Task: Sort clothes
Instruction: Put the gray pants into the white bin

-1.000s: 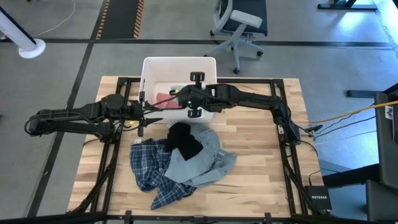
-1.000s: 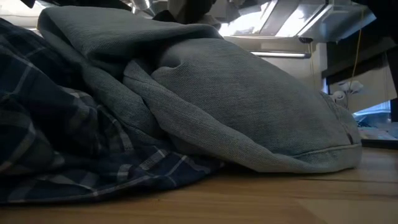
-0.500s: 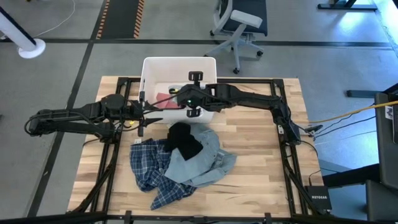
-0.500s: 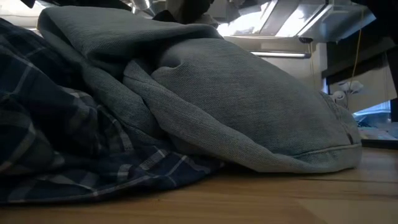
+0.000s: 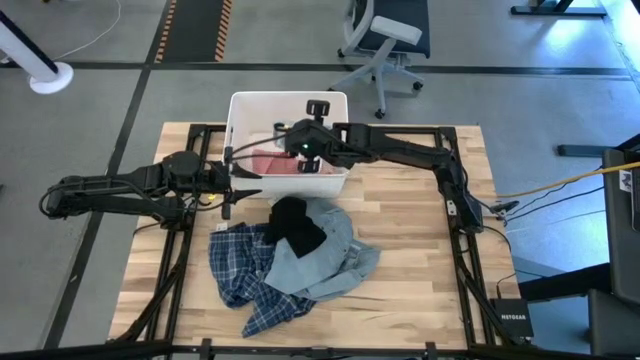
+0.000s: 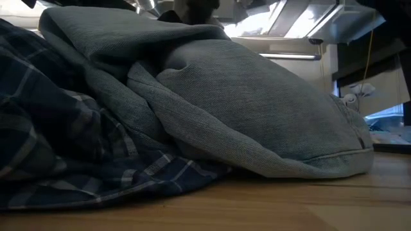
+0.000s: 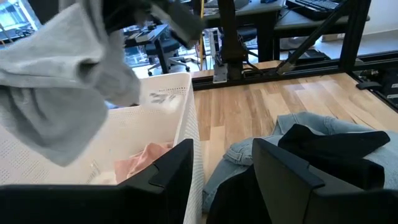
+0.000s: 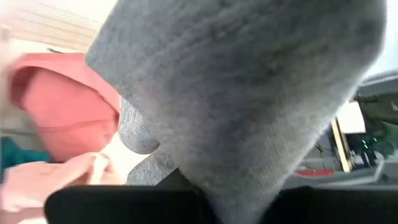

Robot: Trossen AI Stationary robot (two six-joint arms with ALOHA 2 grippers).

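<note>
Right tool [image 5: 290, 143] over the white bin [image 5: 237, 108] at upper centre of the overhead frame, arm stretched in from the right edge of the desk [image 5: 420, 250]. Clamped on a light grey garment [image 7: 59, 93], seen in the left wrist view dangling above the bin's inside; same grey cloth [image 8: 249, 93] filling nearly the whole right wrist view, bunched over the dark fingers.

Inside the bin: a pink piece [image 5: 268, 162] in the overhead view, a pale peach-pink piece [image 7: 140, 158] on the bin floor in the left wrist view, and red-pink [image 8: 59, 109], light pink and a sliver of teal [image 8: 18, 155] in the right wrist view.

Left tool [image 5: 243, 181] at centre left of the overhead frame, just outside the bin's lower left corner, arm lying across from the left edge. Fingers [image 7: 283, 177] spread apart in its own wrist view, nothing between them.

Below the bin, centre of the overhead frame: heap of unsorted clothes on the desk. Black piece [image 5: 297, 225] on top, touching the bin's lower wall or nearly so; grey-blue denim piece [image 5: 335, 255] under it, spreading to the right; blue-white plaid shirt [image 5: 245, 275] to the lower left. In the low view, denim piece [image 6: 257, 109] mounded across the middle, plaid shirt [image 6: 58, 154] at left.
</note>
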